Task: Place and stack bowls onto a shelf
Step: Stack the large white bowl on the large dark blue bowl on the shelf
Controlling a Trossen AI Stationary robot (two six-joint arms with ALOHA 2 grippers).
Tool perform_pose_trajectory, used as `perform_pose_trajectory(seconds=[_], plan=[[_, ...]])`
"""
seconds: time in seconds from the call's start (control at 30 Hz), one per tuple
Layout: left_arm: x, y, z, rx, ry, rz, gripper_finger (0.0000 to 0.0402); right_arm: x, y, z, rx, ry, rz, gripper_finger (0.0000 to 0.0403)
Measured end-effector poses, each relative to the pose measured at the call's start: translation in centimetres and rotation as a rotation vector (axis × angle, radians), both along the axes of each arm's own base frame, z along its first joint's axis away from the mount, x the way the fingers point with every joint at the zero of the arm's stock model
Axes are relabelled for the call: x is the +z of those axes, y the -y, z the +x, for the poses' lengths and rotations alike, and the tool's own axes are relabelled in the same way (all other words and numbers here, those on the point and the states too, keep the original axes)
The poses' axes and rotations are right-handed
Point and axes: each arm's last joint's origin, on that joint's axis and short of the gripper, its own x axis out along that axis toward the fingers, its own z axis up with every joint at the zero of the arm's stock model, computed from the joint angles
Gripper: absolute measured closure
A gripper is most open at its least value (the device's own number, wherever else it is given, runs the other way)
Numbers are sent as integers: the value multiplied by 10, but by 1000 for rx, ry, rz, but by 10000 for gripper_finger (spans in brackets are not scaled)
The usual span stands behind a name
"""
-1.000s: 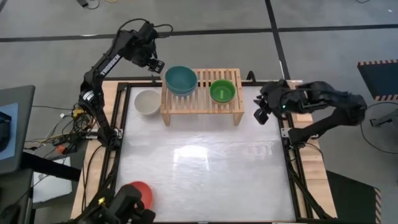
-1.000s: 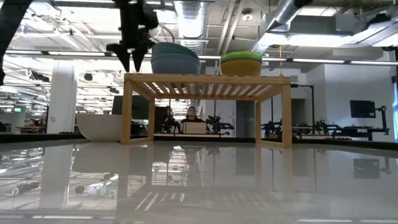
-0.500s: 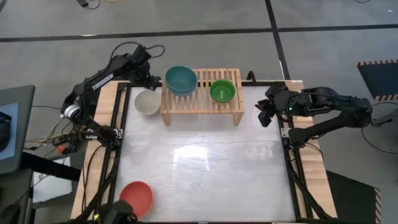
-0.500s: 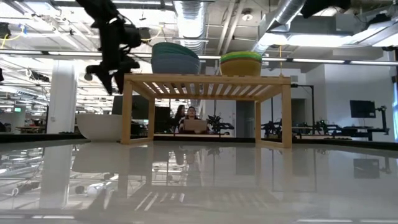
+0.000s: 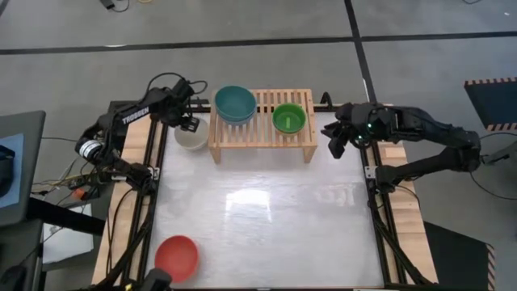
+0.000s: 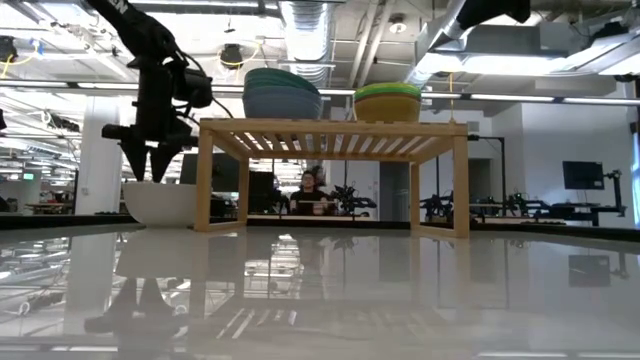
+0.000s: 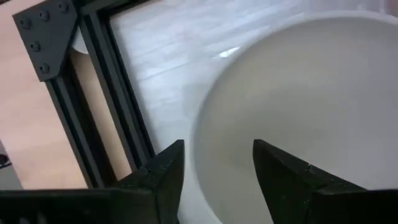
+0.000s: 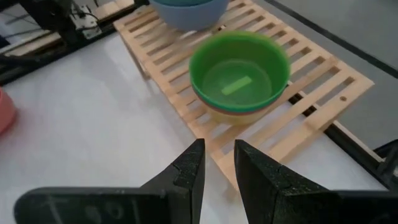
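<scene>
My left gripper (image 5: 188,124) (image 6: 150,172) is open and points down just above the far-left rim (image 7: 194,143) of the white bowl (image 5: 192,137) (image 6: 165,203). One finger is over the bowl's inside and one is outside it. The bowl rests on the table left of the shelf (image 5: 262,136). On the shelf top stand a stack topped by a teal bowl (image 5: 235,102) and a green bowl (image 5: 288,119) (image 8: 239,71) nested on a yellow one (image 6: 388,108). A red bowl (image 5: 177,256) lies at the table's near-left corner. My right gripper (image 5: 334,145) (image 8: 219,146) hangs narrowly open, right of the shelf.
The black frame rail (image 7: 118,106) runs close beside the white bowl on the table's left. The shelf's left leg (image 6: 203,175) stands right next to that bowl. The white tabletop (image 5: 266,218) in front of the shelf is bare. A person sits in the room behind (image 6: 315,195).
My left gripper has swung from above the shelf's far-left corner toward the table's left, then come down and nearer, over the white bowl's rim. My right gripper has edged toward the shelf. The bowls have stayed put.
</scene>
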Motion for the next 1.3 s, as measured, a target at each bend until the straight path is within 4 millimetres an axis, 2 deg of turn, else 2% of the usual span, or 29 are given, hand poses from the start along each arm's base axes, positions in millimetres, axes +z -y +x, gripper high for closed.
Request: perform_pose_trajectory(seconds=[0.33,0.57,0.83,0.93,1.1,1.2,1.3], plan=[[-7,-6,1,96,22,66,293,-2,4,4,6,-10,7,291],[-14,-11,2,203,11,106,298,-1,4,4,4,-7,10,291],[-44,-19,8,247,-48,7,300,-1,4,4,5,-3,11,291],[-47,-18,11,250,-33,-17,319,-1,4,4,6,-2,11,291],[-32,-14,12,247,6,44,389,-1,4,4,5,-2,11,292],[-15,-9,8,250,38,96,397,-1,5,4,-2,3,10,292],[12,-1,2,253,77,180,401,0,6,4,-9,11,9,292]])
